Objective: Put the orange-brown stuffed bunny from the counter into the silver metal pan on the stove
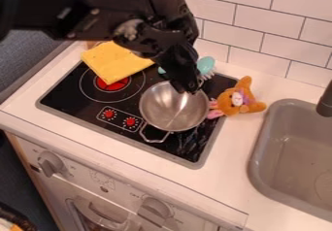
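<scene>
One metal pan (174, 109): silvery and upright on the black cooktop (81, 96), toward the cooktop's right side in the view; its looped handle (156, 139) points toward the near edge.
Gripper (188, 88): black, hanging over the pan's far rim, whether touching it or just above is hard to judge; I cannot tell if it is open or closed, or gripping the pan.
Arm (152, 36): black, coming in from the upper left and angled down toward the pan.
Yellow cloth (115, 62): folded flat on the far left part of the cooktop, partly over the ringed burner.
Burner center (112, 83): red, between the cloth and the control panel.
Red knobs (109, 114): two, in the outlined panel left of the pan's handle.
Teal brush (206, 65): behind the pan, partly hidden by the gripper, pale bristles showing beneath its head.
Plush toy (241, 100): orange-brown with pink parts, lying just right of the pan, by the cooktop's right edge.
Sink (290, 150): gray basin at the right, set in the white counter (230, 162).
Faucet (325, 101): dark, above the sink's far right part.
Wall (250, 19): white tiles with dark joints.
</scene>
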### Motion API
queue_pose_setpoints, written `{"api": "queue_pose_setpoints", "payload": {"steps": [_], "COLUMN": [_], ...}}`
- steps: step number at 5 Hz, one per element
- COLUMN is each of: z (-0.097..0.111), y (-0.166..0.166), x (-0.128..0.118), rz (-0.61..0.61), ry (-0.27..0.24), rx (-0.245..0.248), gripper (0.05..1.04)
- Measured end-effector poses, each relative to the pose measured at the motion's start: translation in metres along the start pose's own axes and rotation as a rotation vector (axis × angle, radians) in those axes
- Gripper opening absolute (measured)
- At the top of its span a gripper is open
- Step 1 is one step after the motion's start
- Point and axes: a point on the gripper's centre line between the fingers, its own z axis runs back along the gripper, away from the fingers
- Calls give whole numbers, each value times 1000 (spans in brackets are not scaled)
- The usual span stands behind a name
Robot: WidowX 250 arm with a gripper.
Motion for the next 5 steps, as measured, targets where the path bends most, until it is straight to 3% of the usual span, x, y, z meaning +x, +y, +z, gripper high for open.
{"api": "queue_pose_setpoints", "payload": {"steps": [1, 2, 3, 5], "z": [-3, -10, -16, -47], "y": [-3, -8, -16, -31], "x": [-5, -4, 7, 38], "rz": [1, -8, -34, 38], "ry": [26, 91, 93, 121], "rx": [-13, -51, -75, -153], "gripper": [1001, 1001, 1001, 1001]}}
